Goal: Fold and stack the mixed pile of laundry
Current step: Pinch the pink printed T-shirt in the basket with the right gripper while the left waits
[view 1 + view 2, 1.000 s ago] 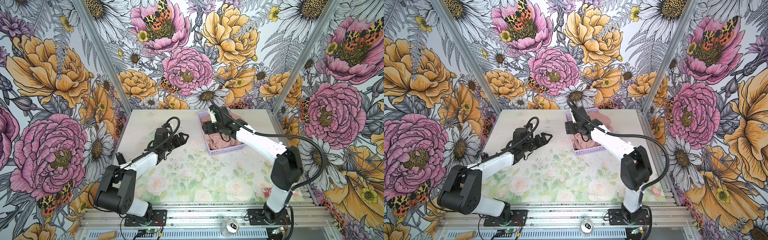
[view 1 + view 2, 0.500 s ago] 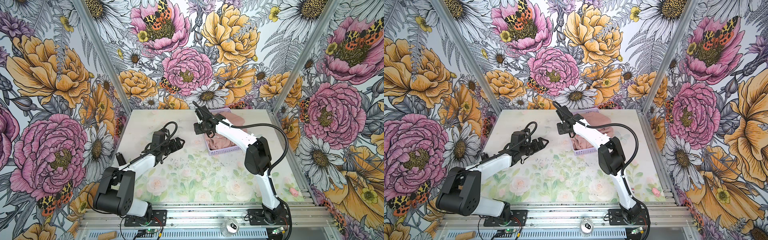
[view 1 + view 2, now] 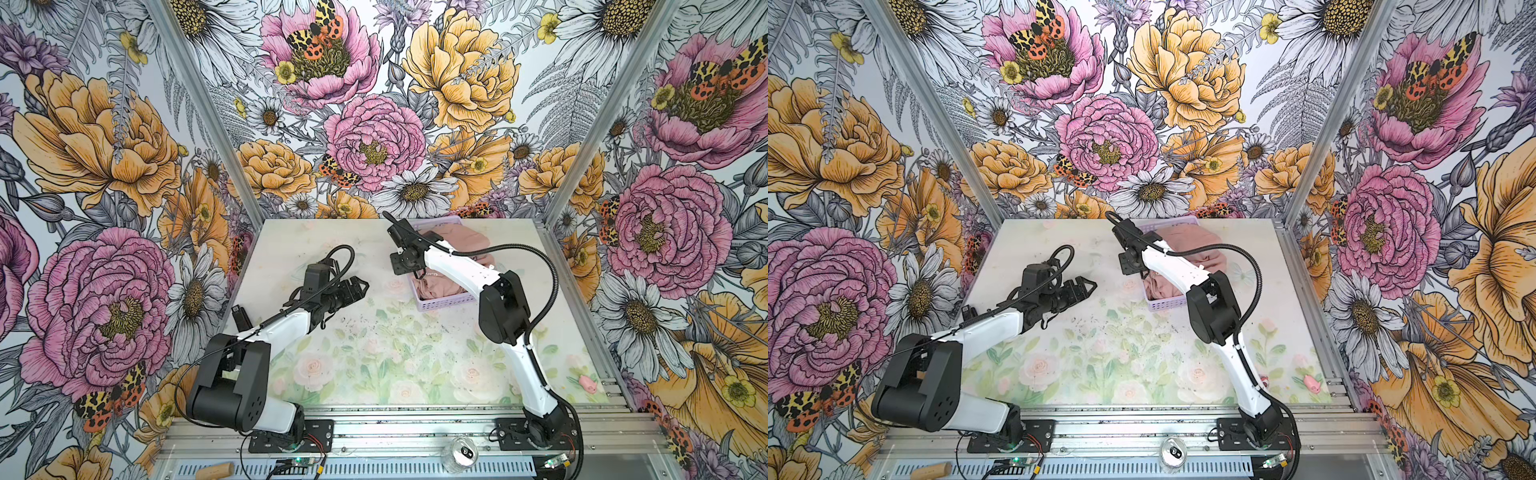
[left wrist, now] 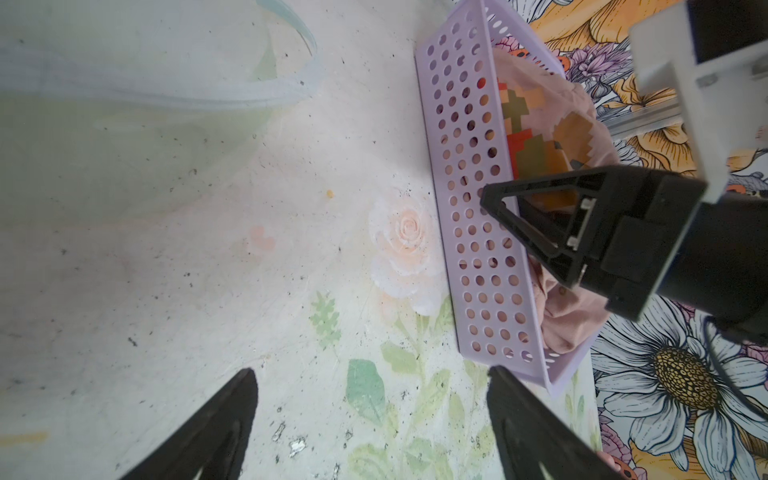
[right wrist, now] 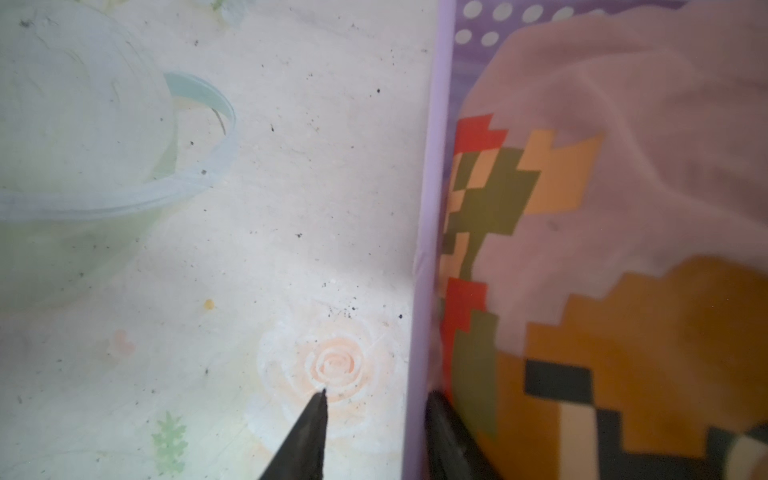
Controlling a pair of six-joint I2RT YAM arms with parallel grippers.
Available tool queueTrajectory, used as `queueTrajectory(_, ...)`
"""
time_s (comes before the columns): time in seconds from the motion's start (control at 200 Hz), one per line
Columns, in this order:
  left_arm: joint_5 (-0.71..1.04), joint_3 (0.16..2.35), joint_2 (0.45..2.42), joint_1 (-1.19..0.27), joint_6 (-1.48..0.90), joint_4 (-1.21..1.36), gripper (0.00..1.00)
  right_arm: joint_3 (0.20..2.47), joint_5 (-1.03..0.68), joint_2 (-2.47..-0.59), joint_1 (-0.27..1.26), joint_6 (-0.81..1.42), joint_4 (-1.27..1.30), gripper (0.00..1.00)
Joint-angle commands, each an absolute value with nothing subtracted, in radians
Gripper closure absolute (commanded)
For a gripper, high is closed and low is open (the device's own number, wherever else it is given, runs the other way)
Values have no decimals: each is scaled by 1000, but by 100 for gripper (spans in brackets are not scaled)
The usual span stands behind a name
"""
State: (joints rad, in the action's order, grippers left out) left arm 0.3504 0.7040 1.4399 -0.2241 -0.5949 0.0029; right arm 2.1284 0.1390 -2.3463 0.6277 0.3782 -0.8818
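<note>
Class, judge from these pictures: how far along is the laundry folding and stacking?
Done: nothing; the table holds no folded garment. In hand: the right gripper straddles the wall of the basket beside the T-shirt; the left gripper is open over the table. Left: unloading, folding, stacking every garment.

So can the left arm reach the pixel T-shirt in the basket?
Probably not yet: the wall of the lavender basket and the right gripper stand between the left gripper and the T-shirt.

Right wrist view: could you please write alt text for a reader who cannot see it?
The right gripper straddles the lavender basket wall, one dark finger outside over the floral table, one inside beside a pink T-shirt with pixel-art print.
</note>
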Motion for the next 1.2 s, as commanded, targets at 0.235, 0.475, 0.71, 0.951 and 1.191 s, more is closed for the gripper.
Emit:
queueTrajectory(0.235,324,697,1448,-218,-573,2,12,2105,251,-2328,582,382,-897,93)
queueTrajectory(0.475,324,702,1456,-224,-570,2,12,1979,277,-2263,475,300,-893,100)
queueTrajectory(0.71,323,719,1482,-235,-569,1,12,1876,297,-2198,335,192,-862,100)
queueTrajectory(0.951,324,770,1525,-257,-565,-8,12,1865,264,-2183,184,73,-829,100)
queueTrajectory(1.191,327,832,1568,-276,-552,-34,12,1941,288,-2232,110,15,-831,100)
